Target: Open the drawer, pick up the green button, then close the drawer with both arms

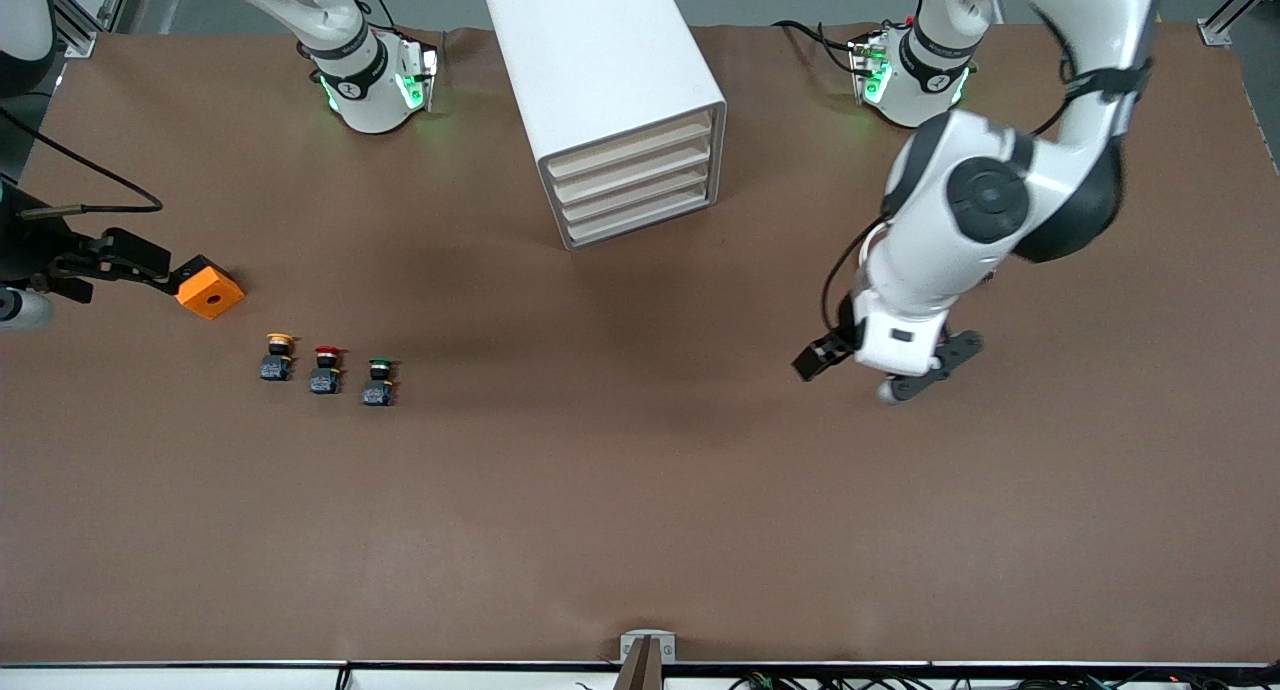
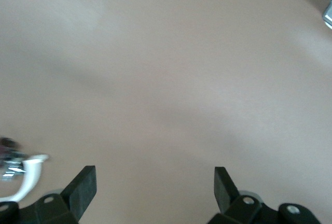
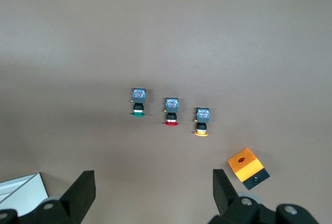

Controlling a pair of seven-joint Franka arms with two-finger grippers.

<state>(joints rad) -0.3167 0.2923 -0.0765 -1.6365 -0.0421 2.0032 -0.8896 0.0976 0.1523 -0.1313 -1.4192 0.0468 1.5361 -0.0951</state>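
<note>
The white cabinet (image 1: 600,60) stands near the robots' bases with all four drawers shut. The drawer (image 1: 640,193) is third from the top. The green button (image 1: 378,381) stands on the table toward the right arm's end, in a row with a red-capped (image 1: 326,368) and a yellow-capped one (image 1: 277,357). It also shows in the right wrist view (image 3: 138,102). My left gripper (image 1: 880,368) is open and empty, well above bare table toward the left arm's end; it also shows in the left wrist view (image 2: 154,180). My right gripper (image 3: 154,182) is open and empty, high over the table, at the left edge of the front view.
An orange block (image 1: 209,291) on a black fixture (image 1: 110,255) sits at the right arm's end of the table, a little farther from the front camera than the buttons. It also shows in the right wrist view (image 3: 246,163). The brown table (image 1: 640,490) stretches toward the front camera.
</note>
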